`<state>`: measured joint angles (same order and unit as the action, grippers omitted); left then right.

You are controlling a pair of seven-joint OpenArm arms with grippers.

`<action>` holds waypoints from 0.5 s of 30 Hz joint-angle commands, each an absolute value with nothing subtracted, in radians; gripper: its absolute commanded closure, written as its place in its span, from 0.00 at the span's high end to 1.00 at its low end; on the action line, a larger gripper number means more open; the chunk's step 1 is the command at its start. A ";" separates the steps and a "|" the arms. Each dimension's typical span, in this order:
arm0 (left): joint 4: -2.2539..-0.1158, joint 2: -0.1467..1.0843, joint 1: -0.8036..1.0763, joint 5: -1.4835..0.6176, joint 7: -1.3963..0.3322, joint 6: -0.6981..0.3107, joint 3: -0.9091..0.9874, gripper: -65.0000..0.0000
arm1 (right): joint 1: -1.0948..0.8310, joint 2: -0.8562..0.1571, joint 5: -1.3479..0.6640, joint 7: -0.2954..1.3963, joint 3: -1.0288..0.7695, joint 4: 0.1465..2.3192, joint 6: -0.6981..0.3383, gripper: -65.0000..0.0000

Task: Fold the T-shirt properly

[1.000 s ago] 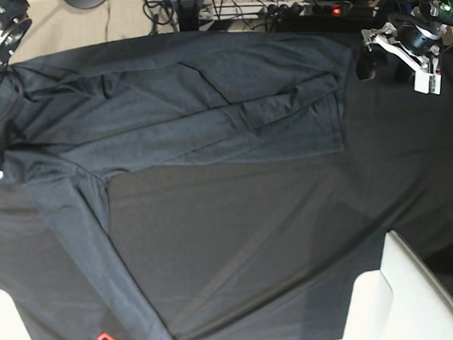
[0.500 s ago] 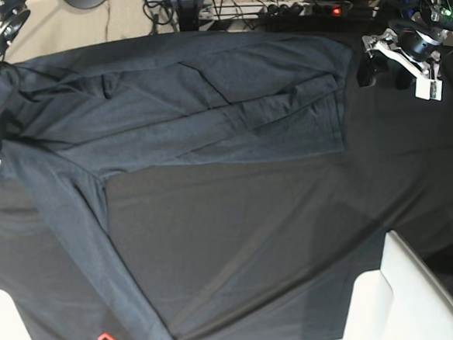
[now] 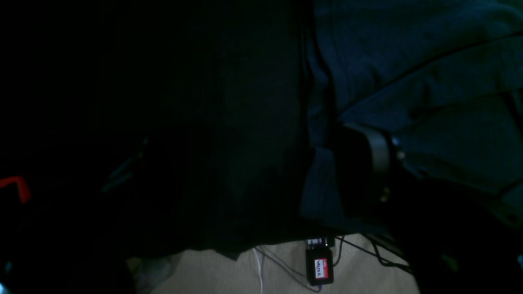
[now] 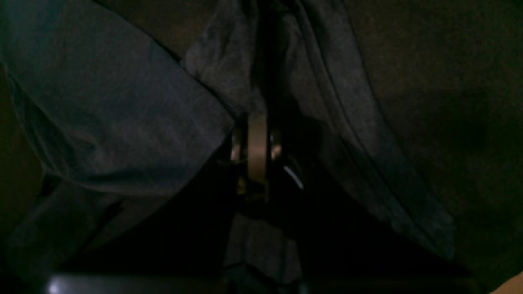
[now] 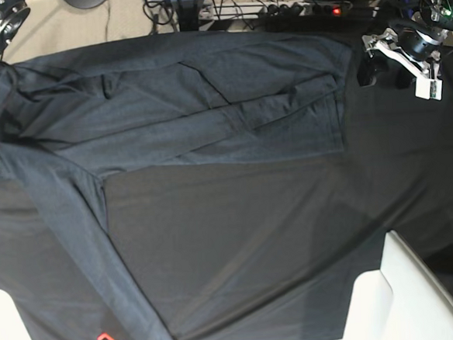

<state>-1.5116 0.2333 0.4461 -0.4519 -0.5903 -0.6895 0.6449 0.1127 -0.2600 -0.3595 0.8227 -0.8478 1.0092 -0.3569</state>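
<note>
Between the jaws of the right gripper (image 4: 256,134), which stand closed, a pinched gather of the T-shirt (image 5: 183,103) is held; in the right wrist view the cloth drapes away from the jaws on both sides, and in the base view this grip sits at the garment's end on that view's left edge. From these jaws the T-shirt runs lengthwise across the far part of the counter (image 5: 247,238), its long axis pointing toward the left gripper (image 5: 382,59), with one narrow strip trailing off from the held end toward the near edge. The left gripper has its jaws spread wide and holds nothing; it stands just off the garment's opposite end, with the hem edge lying a little to the side of the jaws, as the left wrist view (image 3: 408,81) confirms. Judged from this layout, the coming move depends on that hem: it is nearer the left arm, so the open jaws would have to reach sideways onto it before the cloth can be drawn taut or folded along its length.
</note>
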 commanded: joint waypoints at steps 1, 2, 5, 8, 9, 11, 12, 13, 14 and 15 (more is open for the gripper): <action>-1.524 0.249 0.447 -0.467 -0.572 -0.698 0.653 0.83 | 0.127 -0.286 -0.364 0.805 -0.848 1.026 -0.337 0.00; -1.524 0.249 0.447 -0.467 -0.572 -0.698 0.653 0.83 | 0.127 -0.286 -0.364 0.805 -0.848 1.026 -0.320 0.00; -1.524 0.249 0.447 -0.467 -0.572 -0.698 0.653 0.83 | 0.127 -0.283 -0.364 0.811 -0.848 1.026 -0.303 0.00; -1.524 0.249 0.447 -0.467 -0.572 -0.698 0.653 0.83 | 0.127 -0.282 -0.364 0.811 -0.849 1.026 -0.294 0.06; -1.524 0.249 0.447 -0.467 -0.572 -0.698 0.653 0.83 | 0.127 -0.282 -0.364 0.811 -0.849 1.027 -0.289 0.12; -1.524 0.249 0.447 -0.467 -0.572 -0.698 0.653 0.83 | 0.127 -0.282 -0.364 0.811 -0.849 1.032 -0.288 0.26; -1.524 0.249 0.447 -0.467 -0.572 -0.698 0.653 0.83 | 0.127 -0.282 -0.364 0.812 -0.848 1.032 -0.283 0.33; -1.524 0.249 0.447 -0.467 -0.572 -0.698 0.653 0.83 | 0.127 -0.283 -0.364 0.812 -0.848 1.033 -0.283 0.38; -1.524 0.249 0.447 -0.467 -0.572 -0.698 0.653 0.83 | 0.127 -0.283 -0.364 0.812 -0.848 1.035 -0.283 0.42; -1.524 0.249 0.447 -0.467 -0.572 -0.698 0.653 0.83 | 0.125 -0.285 -0.364 0.812 -0.848 1.052 -0.283 0.43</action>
